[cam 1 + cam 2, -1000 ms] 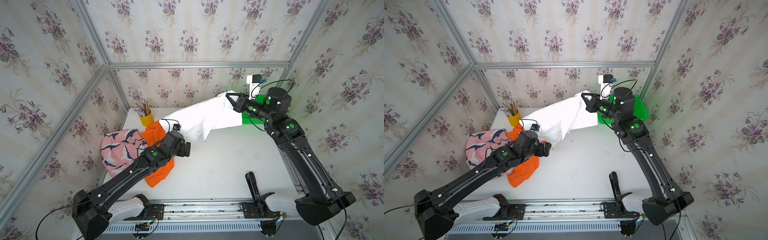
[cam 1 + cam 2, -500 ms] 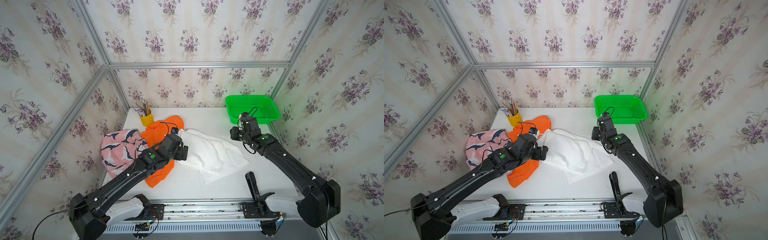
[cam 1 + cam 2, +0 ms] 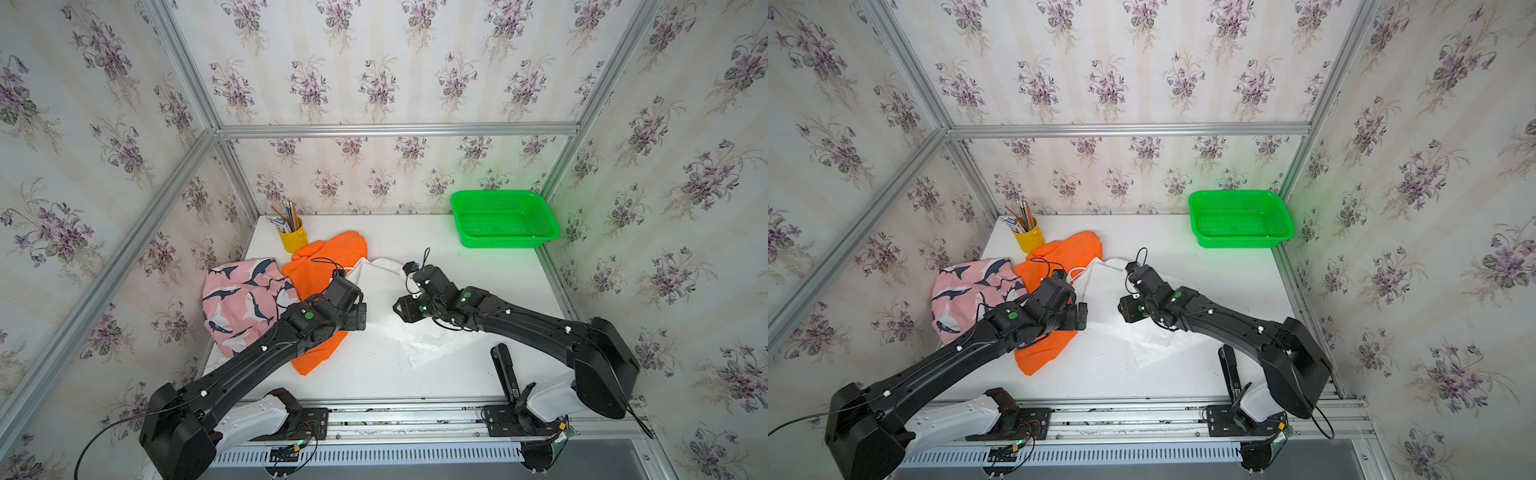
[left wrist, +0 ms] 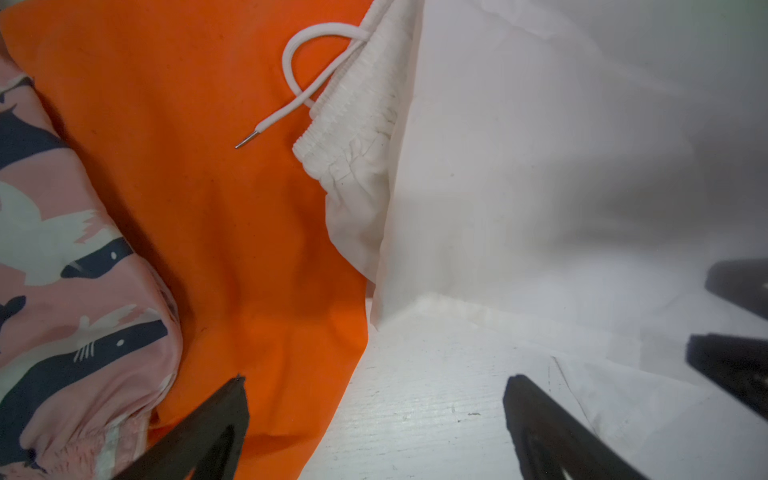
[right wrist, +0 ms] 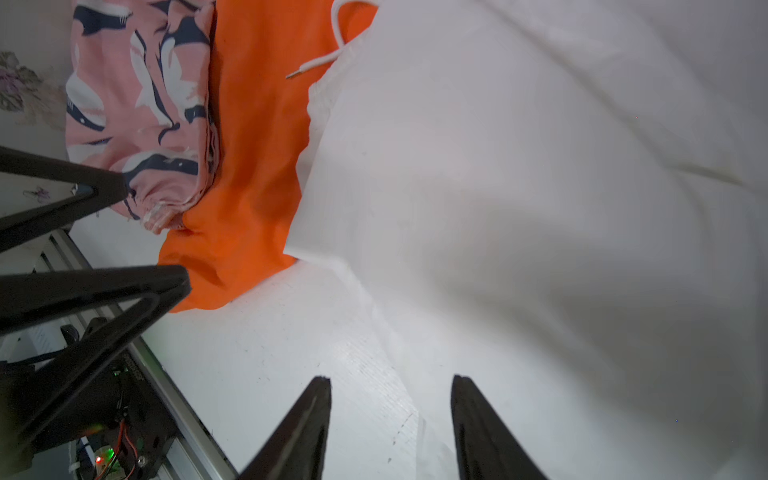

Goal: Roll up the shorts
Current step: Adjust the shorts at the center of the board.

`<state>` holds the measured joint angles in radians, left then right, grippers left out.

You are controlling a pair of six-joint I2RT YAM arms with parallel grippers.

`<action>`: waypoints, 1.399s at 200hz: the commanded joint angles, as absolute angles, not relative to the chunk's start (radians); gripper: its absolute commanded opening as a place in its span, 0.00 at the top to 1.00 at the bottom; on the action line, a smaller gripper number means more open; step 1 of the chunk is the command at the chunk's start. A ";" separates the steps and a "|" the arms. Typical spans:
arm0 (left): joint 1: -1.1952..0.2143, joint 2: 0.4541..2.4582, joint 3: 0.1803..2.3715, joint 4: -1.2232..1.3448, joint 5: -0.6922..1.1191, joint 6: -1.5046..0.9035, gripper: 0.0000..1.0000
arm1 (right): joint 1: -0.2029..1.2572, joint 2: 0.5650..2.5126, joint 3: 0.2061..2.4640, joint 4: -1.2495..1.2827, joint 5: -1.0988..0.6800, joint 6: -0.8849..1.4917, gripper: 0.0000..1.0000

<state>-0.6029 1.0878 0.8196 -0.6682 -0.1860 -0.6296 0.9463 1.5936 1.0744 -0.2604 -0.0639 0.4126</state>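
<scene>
Honestly, watch the pinch first. Your left tool (image 4: 376, 380) is wide open w/ nothing in it, straddling the spot where the orange shorts (image 4: 232, 216) meet the white shorts (image 4: 519, 166). Right tool (image 5: 390, 380) is open too and empty, well above the white pair.

The white pair lies spread mid-counter between both arms, not rolled at all imo. Its waistband corner overlaps the orange pair. The pink shark shorts (image 3: 241, 299) sit bunched against the orange, on the side away from the white.

So if you close the left tool where it is, you'll grab nothing, it's still too high above the cloth. The drawstring (image 4: 287, 62) lies loose on the orange, so that's an easy snag. White cloth on a white counter (image 3: 374, 374) makes the hem hard to spot, so you could pinch nothing. Both tools are also near each other, so a bump is possible.
</scene>
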 commanded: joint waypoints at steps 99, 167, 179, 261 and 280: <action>-0.198 0.778 0.615 -0.681 0.165 -0.640 0.01 | 1.140 2.093 1.537 -0.327 0.232 0.564 0.35; -0.196 0.812 0.640 -0.678 0.199 -0.606 0.01 | 1.146 2.083 1.524 -0.353 0.345 0.563 1.00; -0.196 0.831 0.661 -0.686 0.212 -0.590 0.01 | 1.145 2.004 1.484 -0.358 0.399 0.553 1.00; -0.215 0.969 0.724 -0.628 0.268 -0.563 0.00 | 1.056 1.480 1.189 -0.388 0.512 0.454 1.00; -0.242 1.037 0.752 -0.620 0.263 -0.572 0.00 | 1.055 1.527 1.213 -0.389 0.412 0.452 1.00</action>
<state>-0.2184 0.9783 0.7235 -0.6647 0.2447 -0.5762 1.0550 1.4899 1.1984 -0.3931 0.5392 0.4740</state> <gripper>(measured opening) 0.999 0.063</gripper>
